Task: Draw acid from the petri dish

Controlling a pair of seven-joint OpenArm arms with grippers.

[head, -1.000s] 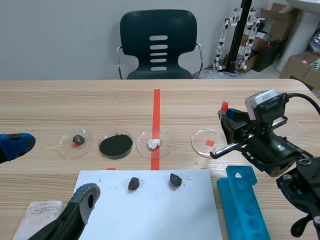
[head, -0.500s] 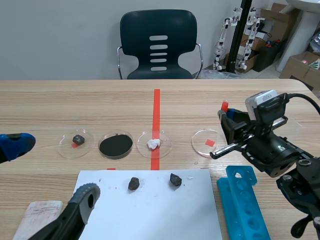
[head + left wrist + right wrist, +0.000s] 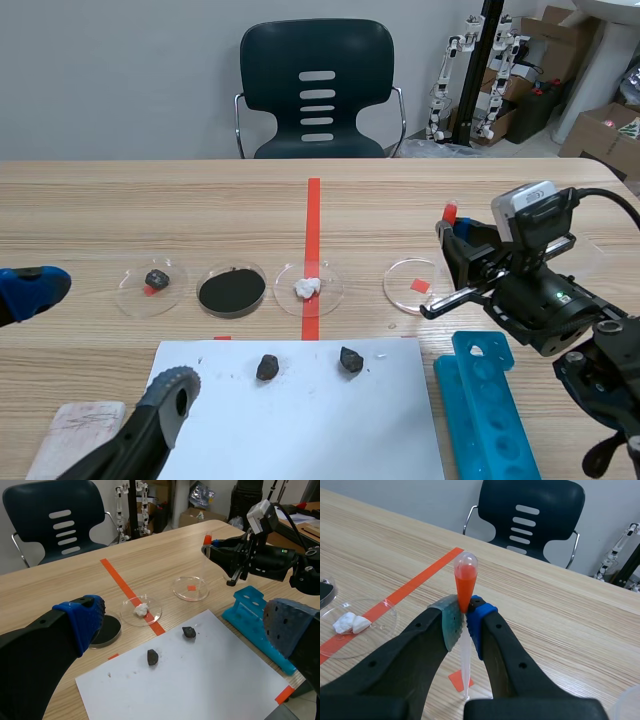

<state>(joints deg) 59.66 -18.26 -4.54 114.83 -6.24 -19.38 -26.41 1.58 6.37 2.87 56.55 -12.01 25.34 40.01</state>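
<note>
Just right of the long tape line, the clear petri dish (image 3: 400, 282) sits on the tabletop (image 3: 150, 200), beside a dish of white lumps (image 3: 308, 287). At its right edge the right claw (image 3: 464, 617) is clamped on a pipette (image 3: 465, 585), orange-red bulb up and tip pointing down at the dish; contact cannot be told. The left claw (image 3: 182, 615) hangs with fingers wide apart by a white sheet (image 3: 300, 430) bearing two dark stones (image 3: 267, 366). A blue rack (image 3: 490, 410) lies beside the sheet.
</note>
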